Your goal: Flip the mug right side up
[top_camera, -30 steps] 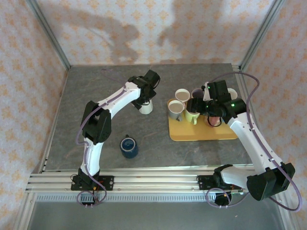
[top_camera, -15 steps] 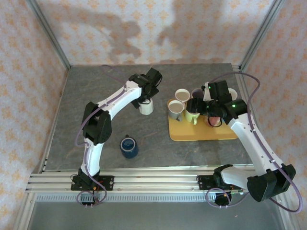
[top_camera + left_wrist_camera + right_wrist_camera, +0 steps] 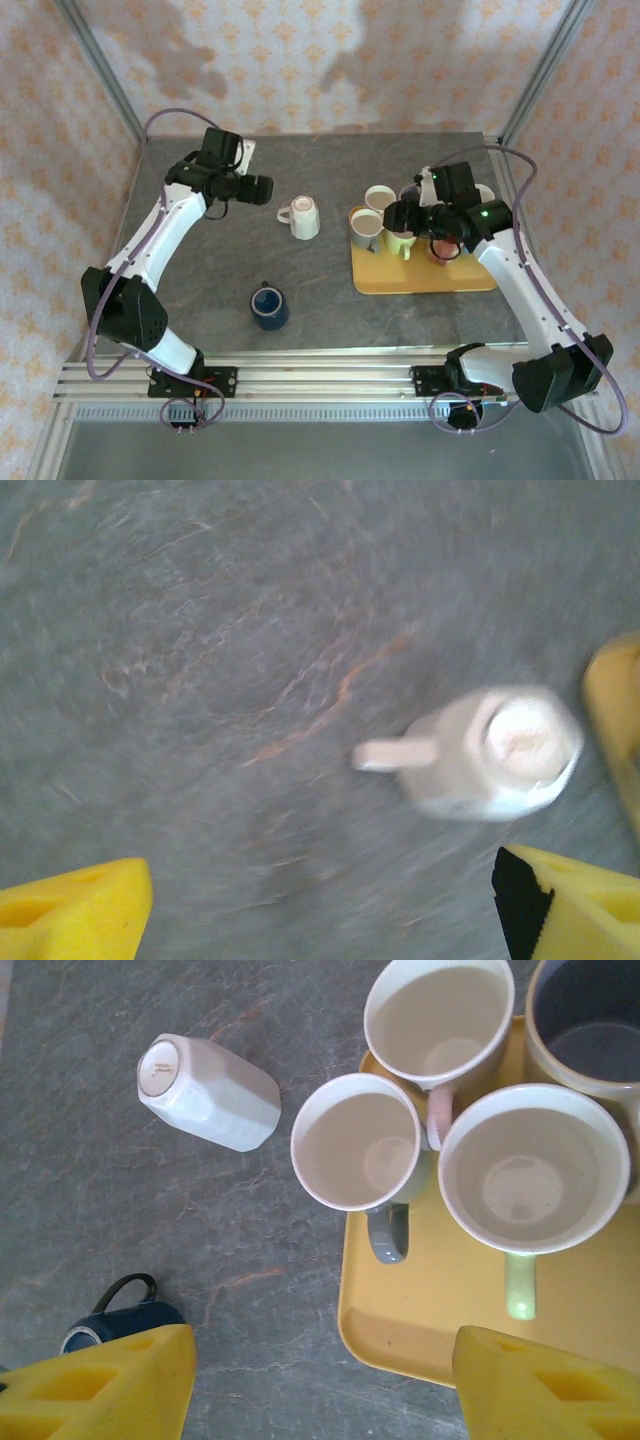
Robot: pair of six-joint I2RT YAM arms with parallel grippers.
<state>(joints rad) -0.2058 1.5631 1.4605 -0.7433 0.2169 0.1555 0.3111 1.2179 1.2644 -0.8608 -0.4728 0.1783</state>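
The white mug (image 3: 303,217) stands upside down on the grey table, left of the tray, with its handle pointing left. Its base faces up in the right wrist view, where the white mug (image 3: 210,1092) sits at the upper left. The left wrist view is blurred and shows the white mug (image 3: 490,752) ahead and to the right. My left gripper (image 3: 262,188) hangs open to the left of the mug and clear of it, with nothing between its fingers (image 3: 75,915). My right gripper (image 3: 400,215) hovers open over the tray's left edge, empty (image 3: 325,1390).
A yellow tray (image 3: 420,280) at the right holds several upright mugs, among them a grey-handled one (image 3: 358,1150) and a green-handled one (image 3: 530,1175). A dark blue mug (image 3: 269,305) stands upside down near the front. Metal frame posts and patterned walls enclose the table.
My left gripper has let go of the white mug and swung away to the left and back. The mug stays upside down. The right arm has barely moved.
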